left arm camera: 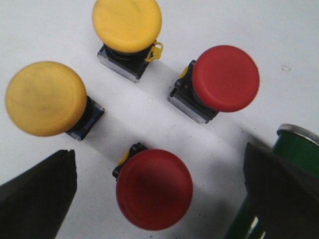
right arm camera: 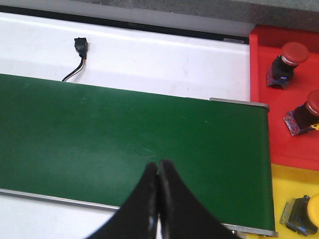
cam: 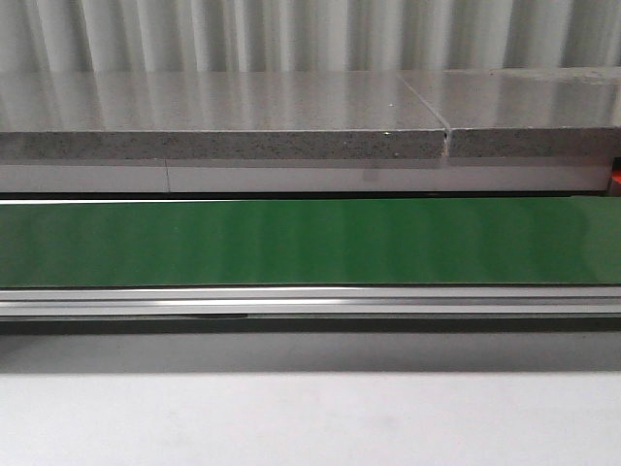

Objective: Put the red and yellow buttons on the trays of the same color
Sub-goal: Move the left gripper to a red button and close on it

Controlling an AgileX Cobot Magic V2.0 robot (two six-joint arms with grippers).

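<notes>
Buttons, two red (left arm camera: 154,188) and two yellow (left arm camera: 46,98), sit beneath my left pincer (left arm camera: 159,186), spread wide; my right pincer (right arm camera: 158,172) is pressed together over the green belt (right arm camera: 99,134).

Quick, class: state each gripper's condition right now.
Left gripper: open, holding nothing, above the red button.
Right gripper: closed, empty, over the green belt.

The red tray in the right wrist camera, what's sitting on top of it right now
Two red buttons sit on the red tray: one near its far end, another cut off by the frame edge. Anything farther right on the tray is out of view.
</notes>
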